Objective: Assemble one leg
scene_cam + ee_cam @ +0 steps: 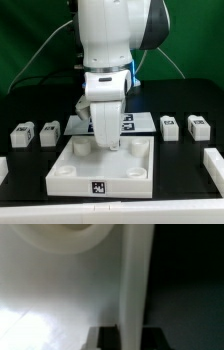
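The large white square tray-like part [100, 172] lies at the table's front middle. My gripper [103, 140] reaches down onto its far raised rim. In the wrist view my gripper [130, 339] straddles that rim [132, 280]: a dark finger [105, 336] sits on either side, pressed against it with no gap showing. A round socket [85, 232] of the tray shows close by. Two legs [22, 133] [48, 130] lie at the exterior view's left, and two more [170, 126] [198, 127] at its right. Only the tray is held.
The marker board [128, 122] lies behind the tray, partly hidden by my arm. Another white piece [213, 160] sits at the exterior view's right edge, and one [2, 166] at its left edge. Cables hang in front of the green back wall.
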Controlling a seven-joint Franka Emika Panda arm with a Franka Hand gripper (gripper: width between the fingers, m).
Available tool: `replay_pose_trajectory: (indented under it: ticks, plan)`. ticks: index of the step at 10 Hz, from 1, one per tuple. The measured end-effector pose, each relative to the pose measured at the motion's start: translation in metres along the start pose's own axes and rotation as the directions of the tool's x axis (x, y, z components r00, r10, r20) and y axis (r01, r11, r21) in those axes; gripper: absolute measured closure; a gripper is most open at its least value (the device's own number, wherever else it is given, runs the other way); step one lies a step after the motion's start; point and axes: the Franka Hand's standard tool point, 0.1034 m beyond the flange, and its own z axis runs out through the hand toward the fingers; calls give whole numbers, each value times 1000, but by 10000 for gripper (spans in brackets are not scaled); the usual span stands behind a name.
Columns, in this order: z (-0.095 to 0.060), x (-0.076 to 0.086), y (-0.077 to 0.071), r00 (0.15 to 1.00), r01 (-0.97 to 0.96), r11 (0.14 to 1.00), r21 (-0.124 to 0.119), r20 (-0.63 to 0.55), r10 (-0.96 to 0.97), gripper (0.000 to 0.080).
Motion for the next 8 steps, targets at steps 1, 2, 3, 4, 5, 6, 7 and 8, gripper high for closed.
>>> replay_pose_trajectory:
  ticks: [1, 2, 3, 4, 5, 6, 7, 8]
  plan:
    - [0, 0, 0, 1000, 0, 1000, 0, 0, 0, 742]
    - [0, 0, 0, 1000, 0, 1000, 0, 0, 0, 742]
    - [0, 0, 0, 1000, 0, 1000, 0, 0, 0, 742]
    - [0, 1, 0, 1000, 0, 1000, 0, 0, 0, 742]
    - [0, 11, 3, 1000, 29, 1000, -3, -4, -29, 742]
    - [1, 23, 7, 999, 49, 999, -3, -12, -49, 742]
    - [1, 37, 17, 997, 70, 997, -9, -24, -70, 741]
    - [0, 58, 26, 994, 104, 994, -23, -39, -105, 741]
